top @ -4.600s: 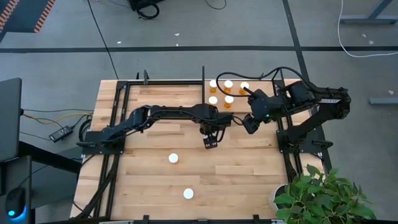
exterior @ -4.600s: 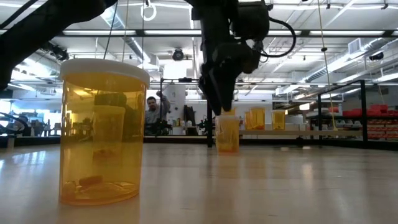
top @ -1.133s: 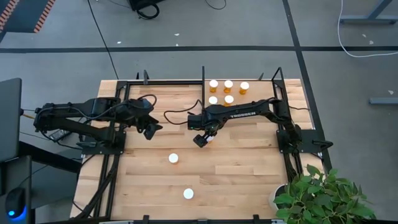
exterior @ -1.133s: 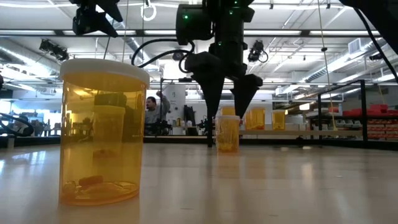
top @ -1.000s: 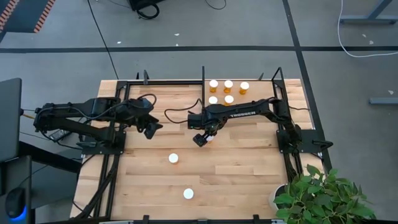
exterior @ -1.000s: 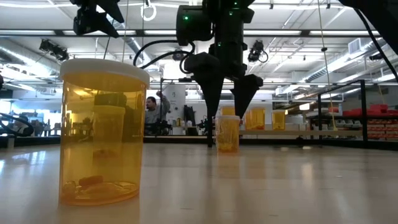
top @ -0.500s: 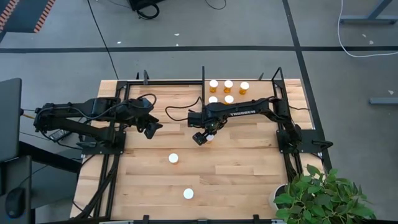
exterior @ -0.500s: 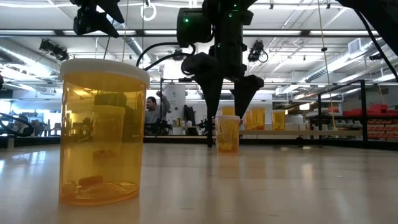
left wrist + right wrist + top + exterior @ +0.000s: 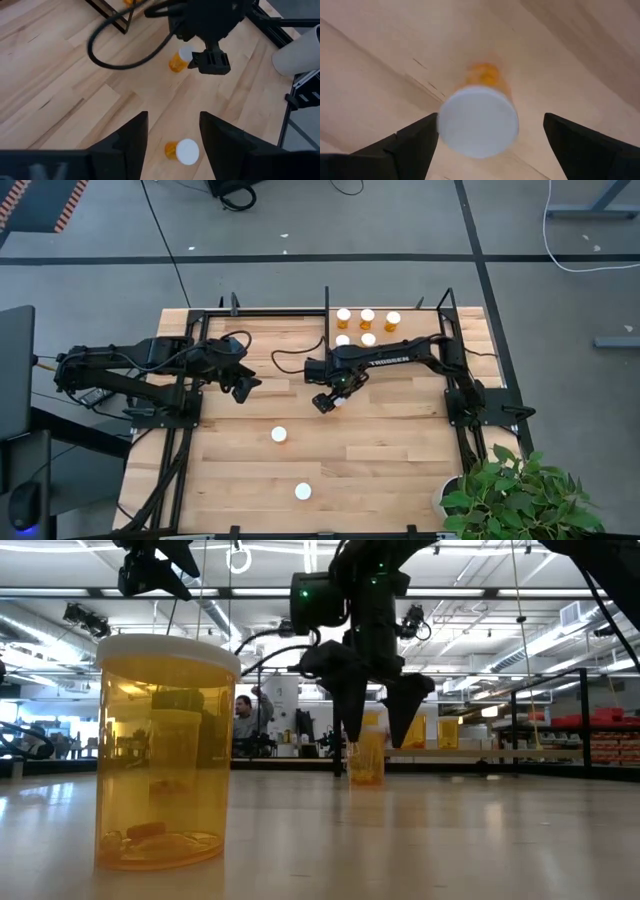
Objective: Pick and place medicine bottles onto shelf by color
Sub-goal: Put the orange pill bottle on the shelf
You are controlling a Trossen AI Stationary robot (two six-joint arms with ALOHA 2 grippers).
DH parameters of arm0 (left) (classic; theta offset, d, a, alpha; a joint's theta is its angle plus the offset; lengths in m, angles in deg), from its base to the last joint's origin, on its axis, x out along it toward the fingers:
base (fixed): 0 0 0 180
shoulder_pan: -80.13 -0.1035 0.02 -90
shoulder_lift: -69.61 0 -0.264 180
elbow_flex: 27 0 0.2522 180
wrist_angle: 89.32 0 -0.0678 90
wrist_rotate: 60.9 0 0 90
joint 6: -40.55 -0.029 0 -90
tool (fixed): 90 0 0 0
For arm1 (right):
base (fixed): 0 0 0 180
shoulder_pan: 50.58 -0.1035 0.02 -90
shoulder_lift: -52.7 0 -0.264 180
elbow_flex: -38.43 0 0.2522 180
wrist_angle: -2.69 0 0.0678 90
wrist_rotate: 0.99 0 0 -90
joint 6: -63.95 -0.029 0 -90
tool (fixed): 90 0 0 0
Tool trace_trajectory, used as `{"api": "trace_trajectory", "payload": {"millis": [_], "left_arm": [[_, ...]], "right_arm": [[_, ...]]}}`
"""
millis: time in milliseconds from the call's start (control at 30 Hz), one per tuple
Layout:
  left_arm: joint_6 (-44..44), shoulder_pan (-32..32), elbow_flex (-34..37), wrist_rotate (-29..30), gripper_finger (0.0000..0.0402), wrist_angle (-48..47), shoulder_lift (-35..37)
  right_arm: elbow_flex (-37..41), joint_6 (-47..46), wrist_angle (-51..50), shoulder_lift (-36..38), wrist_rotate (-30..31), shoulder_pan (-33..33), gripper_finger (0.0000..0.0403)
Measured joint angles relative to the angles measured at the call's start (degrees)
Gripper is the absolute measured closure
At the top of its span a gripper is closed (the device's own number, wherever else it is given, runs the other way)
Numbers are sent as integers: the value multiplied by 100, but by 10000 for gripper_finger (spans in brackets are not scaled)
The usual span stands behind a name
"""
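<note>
My right gripper (image 9: 326, 401) is open and points down over one medicine bottle (image 9: 477, 120), an orange cylinder with a white cap standing upright mid-table. Its fingers (image 9: 350, 705) stand on either side of the bottle (image 9: 367, 755) near the cap and touch nothing. My left gripper (image 9: 243, 386) is open and empty above the table's left part. Several bottles (image 9: 367, 315) stand on the shelf (image 9: 415, 330) at the far right. Two more bottles (image 9: 279, 435) (image 9: 303, 491) stand on the table nearer the front.
Black frame bars (image 9: 327, 305) edge the shelf and run along both table sides. A loose black cable (image 9: 285, 360) lies between the arms. The near bottle (image 9: 165, 750) looms large in the low view. A potted plant (image 9: 510, 490) stands at the near right corner.
My right gripper has come down a long way, still open, so that its fingertips now reach below the cap on either side of the mid-table bottle. The bottle has stayed in place.
</note>
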Motion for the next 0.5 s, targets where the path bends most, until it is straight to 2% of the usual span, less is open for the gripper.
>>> {"api": "trace_trajectory", "payload": {"millis": [500], "left_arm": [[5,0,0,0,223,0,0]], "right_arm": [[0,-76,329,-2,114,-159,41]]}}
